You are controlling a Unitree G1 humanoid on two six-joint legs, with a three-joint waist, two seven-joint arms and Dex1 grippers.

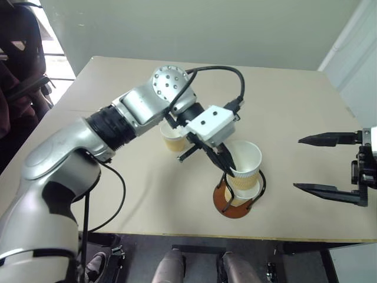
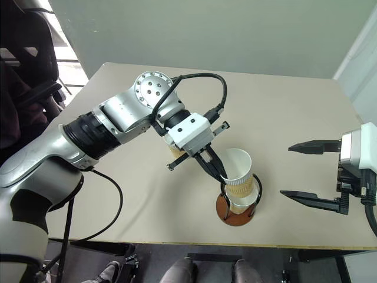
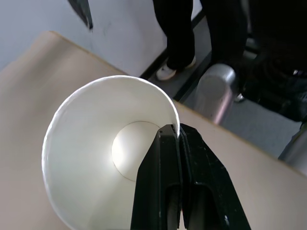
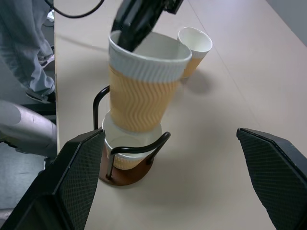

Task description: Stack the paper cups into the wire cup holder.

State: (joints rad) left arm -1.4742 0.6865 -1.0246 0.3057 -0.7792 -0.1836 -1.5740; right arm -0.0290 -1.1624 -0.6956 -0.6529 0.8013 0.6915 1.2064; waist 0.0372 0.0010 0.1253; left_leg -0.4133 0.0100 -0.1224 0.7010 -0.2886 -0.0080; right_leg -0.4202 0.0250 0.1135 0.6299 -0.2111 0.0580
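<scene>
right wrist view: 3 paper cups (image 4: 144, 86) (1 pinched by left gripper (image 1: 227, 167)), right gripper (image 1: 321, 165) spread.

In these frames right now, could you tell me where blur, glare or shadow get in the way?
Right wrist view: the held cup is sharp, the right gripper's fingers clear. Left wrist view: the cup's white inside glares. Eye views: soft shadow beside the wire cup holder.

The left pincer (image 3: 180, 132) is pinched tight on the white rim of a paper cup (image 3: 91, 158), one finger inside and one outside. The cup's white inside faces the camera, above the tan surface (image 3: 29, 67). A person's legs (image 3: 175, 33) stand beyond the surface's edge.
</scene>
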